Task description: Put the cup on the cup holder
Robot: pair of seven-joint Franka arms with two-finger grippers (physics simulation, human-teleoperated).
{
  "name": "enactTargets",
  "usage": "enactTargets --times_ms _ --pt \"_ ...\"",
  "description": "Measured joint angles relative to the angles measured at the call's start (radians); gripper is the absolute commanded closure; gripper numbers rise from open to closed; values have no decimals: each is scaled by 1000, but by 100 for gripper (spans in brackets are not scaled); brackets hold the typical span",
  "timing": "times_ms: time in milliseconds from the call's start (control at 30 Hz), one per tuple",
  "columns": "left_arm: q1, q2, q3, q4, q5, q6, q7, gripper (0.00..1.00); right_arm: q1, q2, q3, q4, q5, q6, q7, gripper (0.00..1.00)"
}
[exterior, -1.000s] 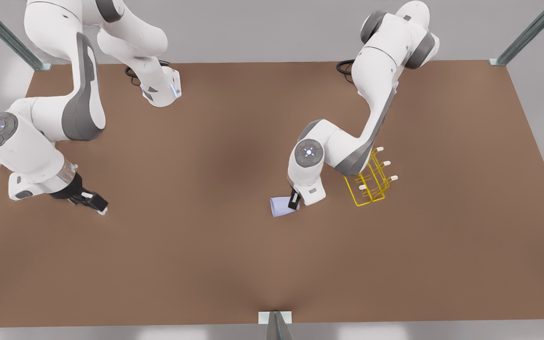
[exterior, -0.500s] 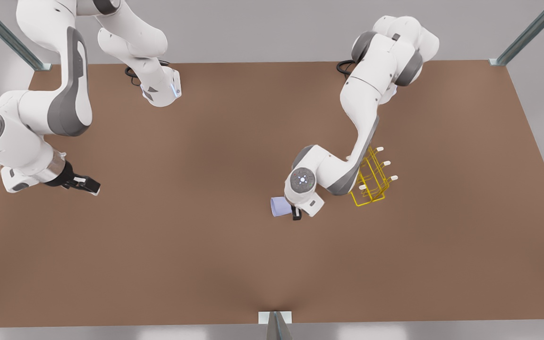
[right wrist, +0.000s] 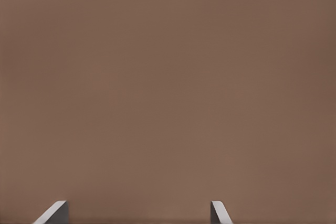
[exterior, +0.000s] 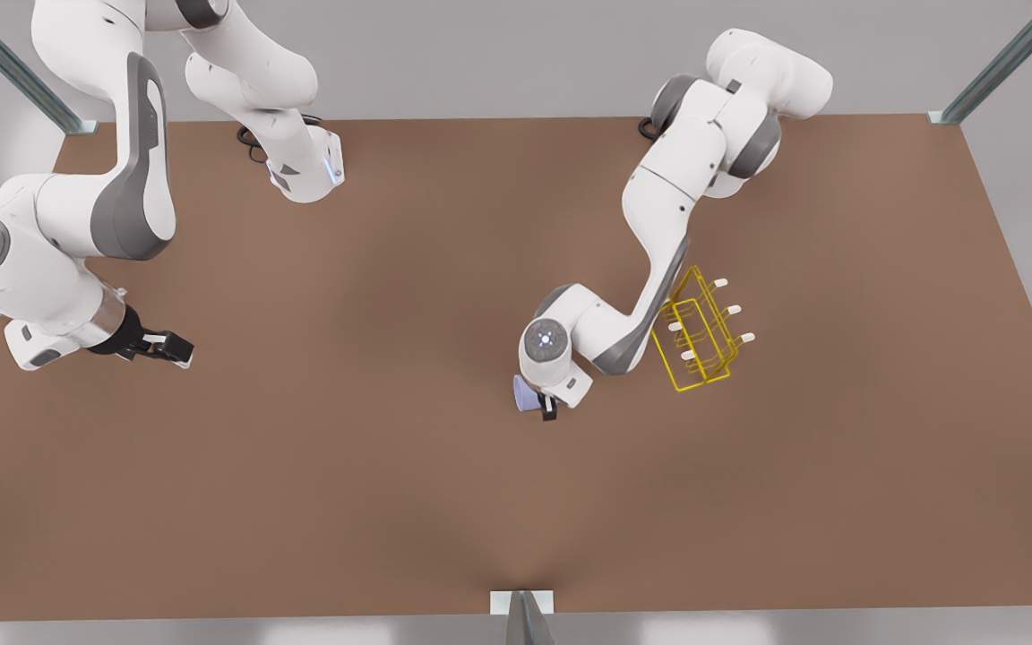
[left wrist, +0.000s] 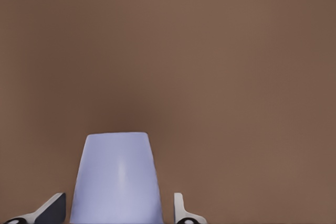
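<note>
Front view first: the brown table (exterior: 391,466) spreads wide, and the landmark is the yellow wire cup holder (exterior: 693,345), standing on the table toward the front view's right with its white-tipped pegs bare, nothing hung on any of them. Just to the front view's left of the cup holder, the left gripper (exterior: 545,408) is down at the tabletop, right at the lavender-blue cup (exterior: 523,394); the cup lies beside the cup holder but apart from it, largely covered by the wrist above. Far off past the cup, on the same side of the cup holder, toward the front view's left edge of the table, the right gripper (exterior: 177,349) hangs low over bare table, that arm waiting. Over to the left wrist view now: the cup (left wrist: 116,179) sits squarely between the two fingertips (left wrist: 181,211), narrow end pointing away from the camera; the fingers stand spread on either side of it, with a sliver of table showing between the cup's wall and each tip, so the claw is apart and not clamped. The cup's inside cannot be seen from here, so what it holds, if anything, cannot be told. And the right wrist view: two pale fingertips (right wrist: 219,212) set wide apart, plain brown table (right wrist: 168,103) between and beyond them, a strip of grey at the far edge, nothing in the grip.
</note>
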Motion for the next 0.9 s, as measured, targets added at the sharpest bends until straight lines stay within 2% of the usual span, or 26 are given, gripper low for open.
enactTargets --times_ms 300,333,367,533,633,767,900 --pt "-27 37 -1 0 31 40 -47 0 -2 2 0 0 0 0 -23 0" --pt "-27 37 -1 2 32 42 -51 13 -3 2 0 0 0 0 -25 0" --pt "-26 37 -1 6 31 44 -53 30 -3 2 0 0 0 0 -27 0" --pt "-19 28 -3 15 26 46 -57 26 -6 2 0 -1 0 0 -35 0" --pt "-16 -39 -10 18 23 13 -54 26 -6 2 0 1 -2 0 -39 0" --pt "-37 -140 -3 19 38 -141 -47 26 -4 6 0 3 -10 0 -44 0" --pt "-105 -201 -1 19 168 -386 -43 26 -5 8 0 4 -12 0 -48 0"
